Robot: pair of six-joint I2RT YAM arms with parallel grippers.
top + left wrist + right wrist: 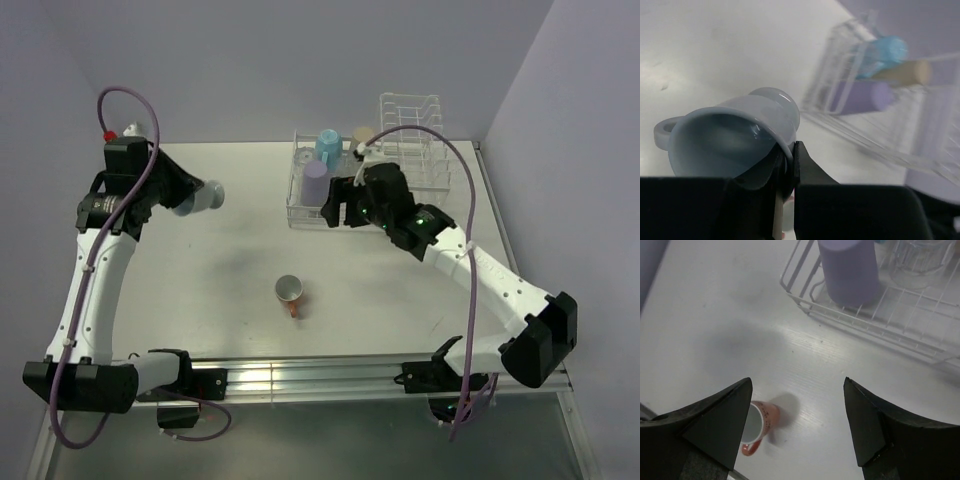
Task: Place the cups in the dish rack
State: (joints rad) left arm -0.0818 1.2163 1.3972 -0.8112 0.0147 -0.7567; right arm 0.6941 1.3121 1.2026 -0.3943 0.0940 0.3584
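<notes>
**A:** What is your left gripper doing?

**B:** My left gripper is clamped on the rim of the pale grey-blue mug. The mug is tipped on its side with its mouth toward my wrist camera and its handle at 9 o'clock. In the top view it seems to hang clear of the table.

**A:** And the right one?

**B:** My right gripper is spread wide and holds nothing. It hovers just beside the front left corner of the dish rack. The purple cup stands inside the rack at 11 o'clock from my fingers, with a clear glass behind it.

**A:** What is already loaded?

**B:** The purple cup, the light blue cup and the tan cup are in the low section. The orange-handled mug is on the table, well apart from the rack, at 7 o'clock from my right gripper.

**A:** So which step is this?

**B:** I judge I am carrying the grey-blue mug to the rack, which lies at 3 o'clock from my left gripper in the top view. Next I need to pass the mug to my right gripper, pick a free spot among the bars and avoid the purple cup. I should open only once my right gripper has hold of the mug. After that, the orange-handled mug looks to be my right gripper's job.
</notes>
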